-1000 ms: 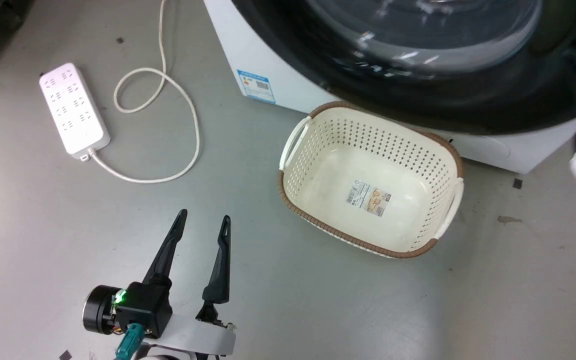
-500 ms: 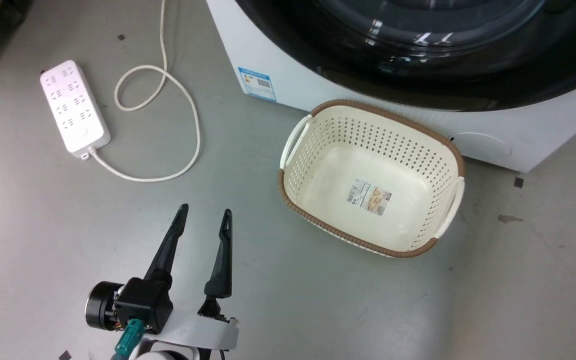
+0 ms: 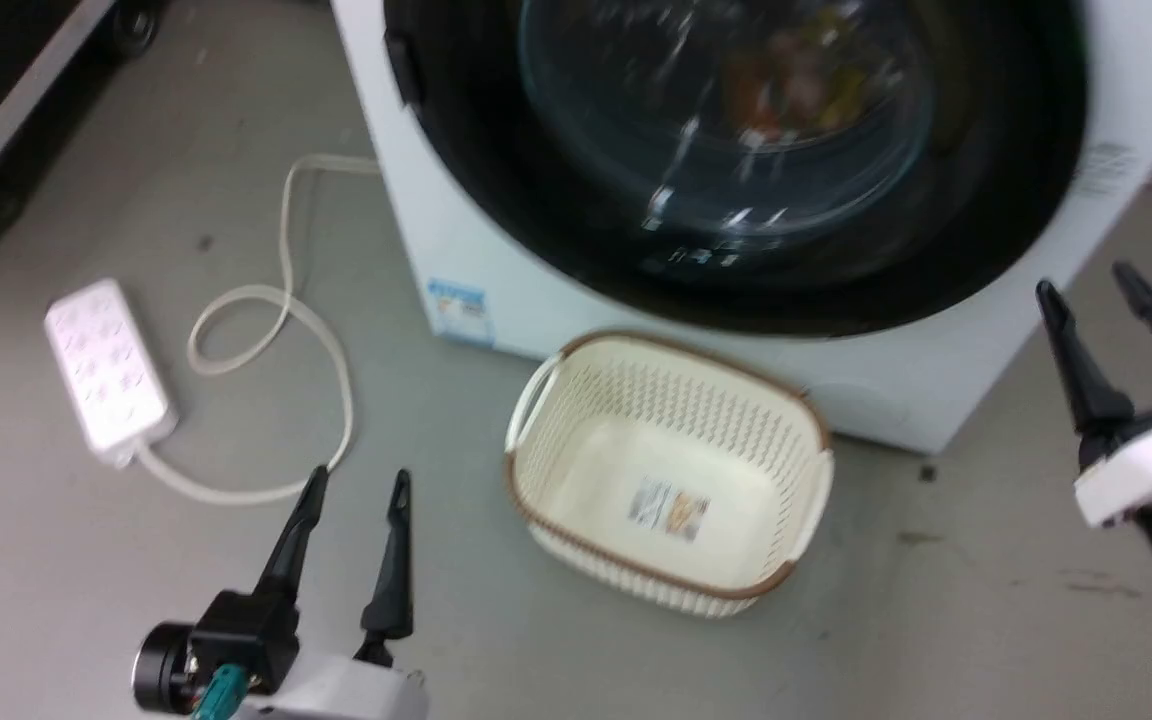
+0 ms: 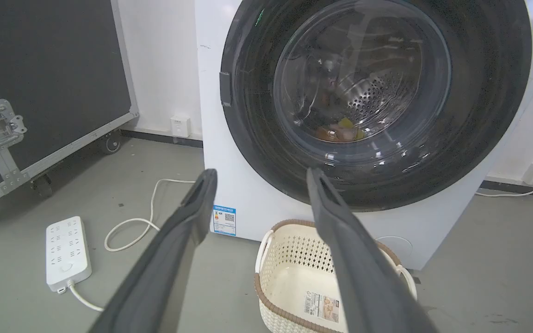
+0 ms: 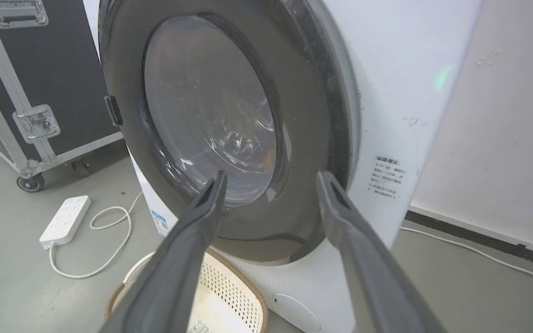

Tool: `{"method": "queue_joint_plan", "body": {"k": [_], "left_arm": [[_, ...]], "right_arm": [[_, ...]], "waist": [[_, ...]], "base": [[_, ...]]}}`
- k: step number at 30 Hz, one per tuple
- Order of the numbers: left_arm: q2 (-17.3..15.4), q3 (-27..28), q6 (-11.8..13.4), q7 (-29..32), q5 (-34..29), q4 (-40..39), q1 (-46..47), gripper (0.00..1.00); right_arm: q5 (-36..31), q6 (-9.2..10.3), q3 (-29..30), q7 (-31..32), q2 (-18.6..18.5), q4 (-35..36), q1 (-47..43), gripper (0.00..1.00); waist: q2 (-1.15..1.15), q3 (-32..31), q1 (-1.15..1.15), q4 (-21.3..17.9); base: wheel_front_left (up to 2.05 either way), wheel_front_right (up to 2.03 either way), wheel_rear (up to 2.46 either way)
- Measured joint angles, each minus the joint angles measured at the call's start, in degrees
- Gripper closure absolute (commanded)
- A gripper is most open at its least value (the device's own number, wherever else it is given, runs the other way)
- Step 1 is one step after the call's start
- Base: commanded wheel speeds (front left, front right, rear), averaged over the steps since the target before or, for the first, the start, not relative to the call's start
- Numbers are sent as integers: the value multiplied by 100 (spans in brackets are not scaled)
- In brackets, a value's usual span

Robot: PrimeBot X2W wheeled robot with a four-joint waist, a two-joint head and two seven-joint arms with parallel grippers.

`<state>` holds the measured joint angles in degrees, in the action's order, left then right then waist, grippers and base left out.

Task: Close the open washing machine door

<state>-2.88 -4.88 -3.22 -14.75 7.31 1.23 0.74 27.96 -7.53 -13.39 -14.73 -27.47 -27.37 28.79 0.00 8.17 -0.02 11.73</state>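
The washing machine door [image 3: 536, 200], black-rimmed with a bulging glass window, lies flush against the white washing machine [image 3: 406, 240]. In the left wrist view, the door [image 4: 248, 138] shows the steel drum and some coloured items through its glass. My left gripper [image 3: 360, 473] hovers open and empty over the floor, left of the basket and well short of the machine [image 4: 211, 69]. My right gripper [image 3: 1084, 280] stands open and empty beside the machine's right front corner. In the right wrist view, my right gripper [image 5: 272, 175] points at the door [image 5: 303, 138] from the right.
A cream perforated basket [image 3: 636, 400] sits on the floor right before the machine. A white power strip [image 3: 106, 370] and its looped cable [image 3: 266, 300] lie to the left. A black wheeled flight case [image 4: 40, 69] stands farther left. Grey floor lies open around both grippers.
The door went from standing off the machine's front to lying flush against it. The head camera has shifted, showing more of the machine. My right gripper has come into the head view at the right edge.
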Motion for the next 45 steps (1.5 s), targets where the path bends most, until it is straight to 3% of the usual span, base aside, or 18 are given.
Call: {"method": "queue_joint_plan", "body": {"k": [5, 9, 13, 21, 30, 31, 45], "left_arm": [[0, 259, -51, 0, -1, 132, -171, 0], [1, 366, -98, 0, 105, 237, -326, 0], [2, 437, -127, 0, 134, 318, -382, 0], [2, 291, -137, 0, 68, 537, -439, 0], [3, 200, -11, 0, -99, 686, -439, 0], [3, 192, 5, 0, -92, 708, -439, 100], [4, 204, 7, 109, -104, 675, -435, 100]], "right_arm": [[-628, 0, 983, -3, 665, 989, -1122, 0], [-1084, 0, 1633, -2, 1406, 1709, -2063, 0], [-1428, 1, 1806, 1, 2043, 2137, -2677, 0], [-2491, 1, 2014, 25, 2382, 2180, -3482, 0], [-2513, 0, 2008, 0, 2431, 2181, -3561, 0], [-2496, 0, 1997, 0, 2431, 2184, -3560, 100], [-2495, 0, 1962, 104, 2430, 2197, -3556, 100]], "waist": [[0, -438, 0, -346], [0, -722, -1, -613], [0, -887, 1, -843], [0, -1018, 2, -923], [0, -1067, 2, -933], [0, -1070, 2, -935], [0, -1052, 2, -954]], "base": [[0, 0, 0], [0, 0, 0], [0, 0, 0], [0, 0, 0], [0, 0, 0], [0, 0, 0], [0, 0, 0]]}}
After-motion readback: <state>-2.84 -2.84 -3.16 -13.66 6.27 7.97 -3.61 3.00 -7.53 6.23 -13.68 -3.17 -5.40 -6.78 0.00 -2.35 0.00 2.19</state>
